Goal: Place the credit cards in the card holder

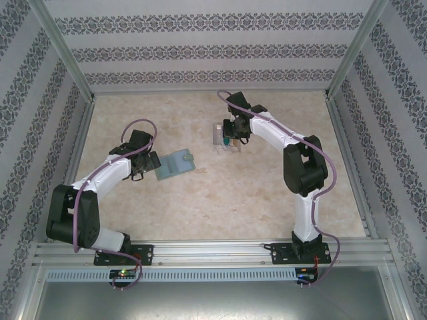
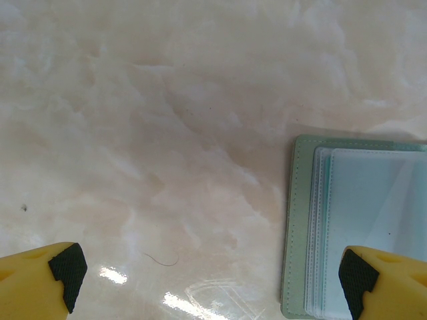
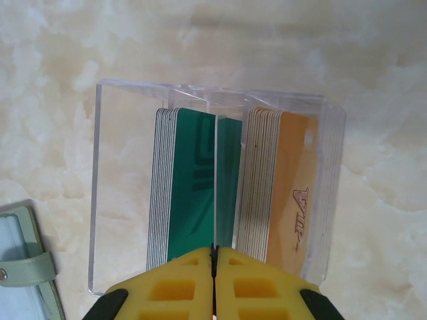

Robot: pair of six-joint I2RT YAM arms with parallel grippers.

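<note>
1. The right fingers (image 3: 190, 280) are closed and, as far as I can tell, pinch one teal card (image 3: 215, 187) edge-on inside the clear box (image 3: 127, 120).
2. Teal and orange credit cards (image 3: 287, 193) stand stacked in that box.
3. The left fingers (image 2: 33, 280) gape wide over the tabletop (image 2: 167, 133), beside the open card holder (image 2: 360, 220) lying flat.

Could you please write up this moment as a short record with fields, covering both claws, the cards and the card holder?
left claw: open, over the bare table, at the card holder's edge
right claw: shut above the clear box, seemingly pinching one teal card edge-on
card holder: lying open on the table, clear sleeves showing, apart from the box
cards: teal stack and orange stack standing in the clear box
</note>
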